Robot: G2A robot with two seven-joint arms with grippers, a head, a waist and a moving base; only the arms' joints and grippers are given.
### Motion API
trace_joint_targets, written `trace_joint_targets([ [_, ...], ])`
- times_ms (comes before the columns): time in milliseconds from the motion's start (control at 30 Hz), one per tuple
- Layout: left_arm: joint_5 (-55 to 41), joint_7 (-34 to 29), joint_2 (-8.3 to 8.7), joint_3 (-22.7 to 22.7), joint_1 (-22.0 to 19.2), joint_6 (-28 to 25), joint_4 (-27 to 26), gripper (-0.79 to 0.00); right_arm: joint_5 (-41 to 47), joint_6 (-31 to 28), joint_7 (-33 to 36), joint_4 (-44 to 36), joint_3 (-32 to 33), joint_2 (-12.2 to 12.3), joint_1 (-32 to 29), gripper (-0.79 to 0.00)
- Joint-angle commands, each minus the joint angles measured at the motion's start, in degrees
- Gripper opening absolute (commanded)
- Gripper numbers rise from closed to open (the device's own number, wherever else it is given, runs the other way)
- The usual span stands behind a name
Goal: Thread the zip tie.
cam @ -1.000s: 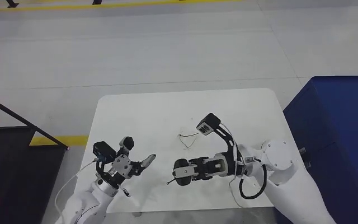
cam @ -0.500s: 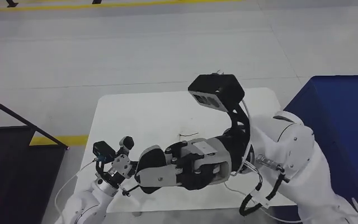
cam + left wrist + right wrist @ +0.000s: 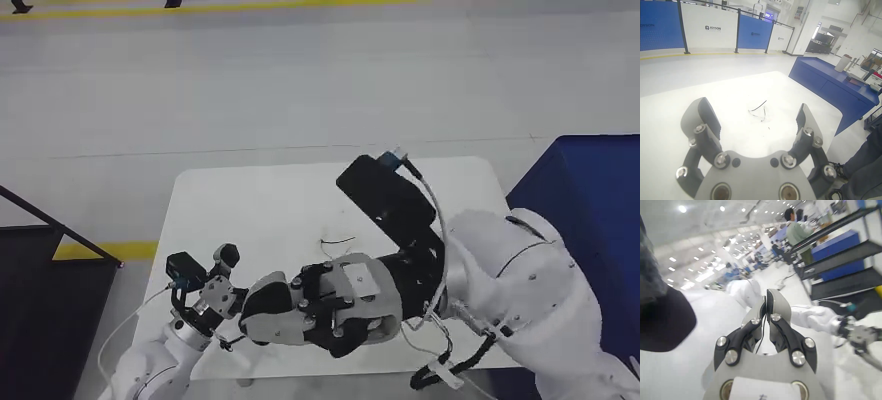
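Top view gives us the white rounded tabletop point(image 3: 250, 200). We see the right hand point(image 3: 767, 296) raised over its near side, clamped on a thin black strip point(image 3: 762, 330). The left hand point(image 3: 753, 107), fingers apart, sits by the near left corner. 1 thin black zip tie point(image 3: 759, 105) lies curled near the middle.

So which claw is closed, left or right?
The right claw: it is pinched shut on a thin black zip tie. The left claw is spread wide open, holding nothing.
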Motion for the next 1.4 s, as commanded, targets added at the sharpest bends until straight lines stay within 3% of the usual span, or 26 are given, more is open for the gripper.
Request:
trace_joint_targets([
  [0, 0.0, 0.0, 0.00, 0.0, 0.0, 0.0, 0.0, 0.000, -9.4, -5.2, -4.7, -4.4, 2.6, 0.2, -2.6, -0.785],
  [100, 0.0, 0.0, 0.00, 0.0, 0.0, 0.0, 0.0, 0.000, -16.6, -10.7, -8.9, -5.2, 6.6, 0.5, -5.3, -0.785],
  [300, 0.0, 0.0, 0.00, 0.0, 0.0, 0.0, 0.0, 0.000, -14.5, -16.0, -12.3, -5.2, 8.1, 0.8, -9.8, -0.785],
  [467, 0.0, 0.0, 0.00, 0.0, 0.0, 0.0, 0.0, 0.000, 1.5, -10.9, -9.4, -5.2, 5.6, 0.8, -11.1, -0.785],
  [700, 0.0, 0.0, 0.00, 0.0, 0.0, 0.0, 0.0, 0.000, 33.0, 6.2, -9.7, -3.4, 2.8, 0.4, -12.5, -0.785],
  [833, 0.0, 0.0, 0.00, 0.0, 0.0, 0.0, 0.0, 0.000, 46.8, 8.6, -13.6, -4.0, 2.2, -0.2, -14.8, -0.785],
  [1000, 0.0, 0.0, 0.00, 0.0, 0.0, 0.0, 0.0, 0.000, 62.9, 7.5, -15.9, -4.4, 0.0, -1.1, -18.8, -0.785],
  [1233, 0.0, 0.0, 0.00, 0.0, 0.0, 0.0, 0.0, 0.000, 69.0, 5.8, -16.1, -3.9, -1.9, -2.2, -20.6, -0.785],
  [1367, 0.0, 0.0, 0.00, 0.0, 0.0, 0.0, 0.0, 0.000, 65.1, 4.3, -14.5, -3.9, -1.7, -2.6, -20.2, -0.785],
])
